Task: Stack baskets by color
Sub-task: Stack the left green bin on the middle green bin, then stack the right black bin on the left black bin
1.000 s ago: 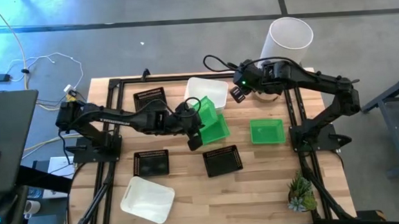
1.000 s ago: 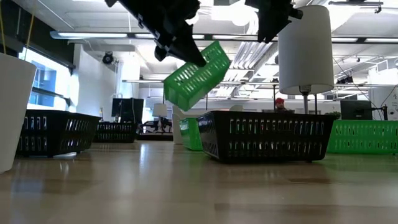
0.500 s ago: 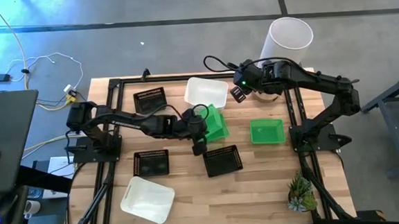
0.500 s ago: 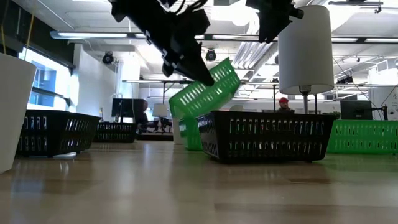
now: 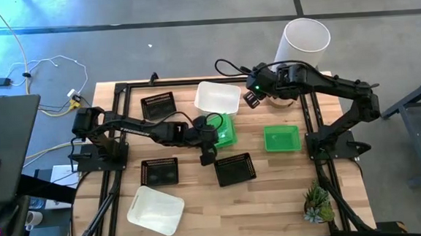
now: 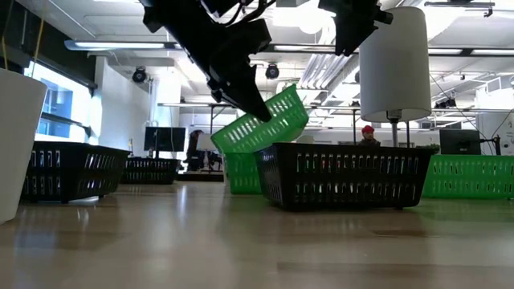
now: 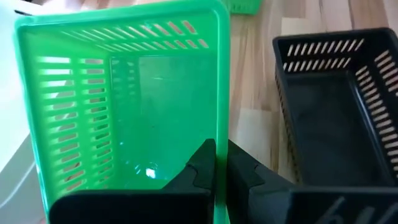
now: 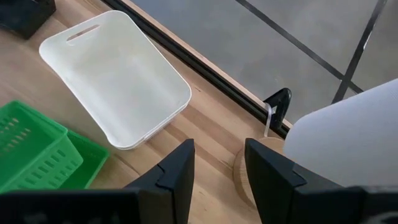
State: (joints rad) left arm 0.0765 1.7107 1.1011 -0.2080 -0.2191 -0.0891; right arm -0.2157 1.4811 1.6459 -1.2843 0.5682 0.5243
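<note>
1. I see a slotted green plastic basket [image 5: 224,129], rectangular and tilted, over a second green basket [image 6: 241,170] mid-surface, beside a black mesh basket [image 5: 235,168].
2. My left hand [image 7: 221,163] is clenched on the tilted basket's rim.
3. My right hand [image 8: 219,167] stands released, holding nothing, at the far edge near a smooth white basket [image 5: 217,98].
4. Since earlier, the held basket has come lower and flatter.

White cylinder [image 8: 348,143] cut off at edge
</note>
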